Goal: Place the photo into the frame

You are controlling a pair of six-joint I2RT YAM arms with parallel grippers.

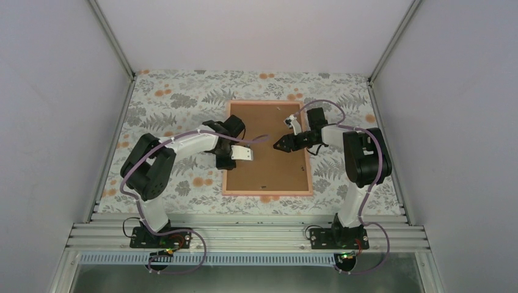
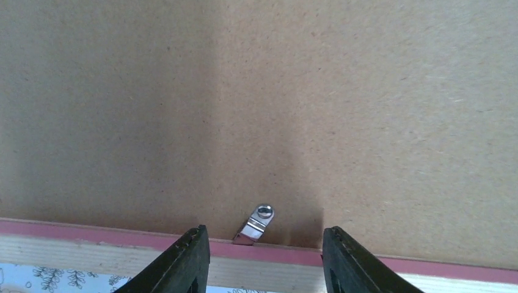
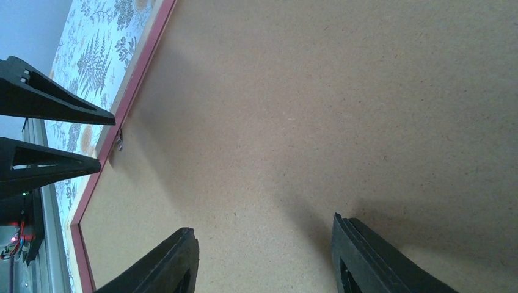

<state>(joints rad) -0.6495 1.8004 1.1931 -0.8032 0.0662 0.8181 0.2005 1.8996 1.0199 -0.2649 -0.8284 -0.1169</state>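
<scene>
Brown board (image 1: 267,165) fills the pink frame (image 1: 267,193), so the left gripper (image 2: 264,231), wide open and empty, straddles its metal clip (image 2: 259,220), likely to turn it; the right gripper (image 3: 264,224) hovers likewise.

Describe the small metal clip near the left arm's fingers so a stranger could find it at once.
Start at the brown board lying in the pink frame on the flowered table. At its left edge, between the left arm's open fingers, sits the clip: a short shiny silver tab, unlike the dull brown and pink around it.
</scene>
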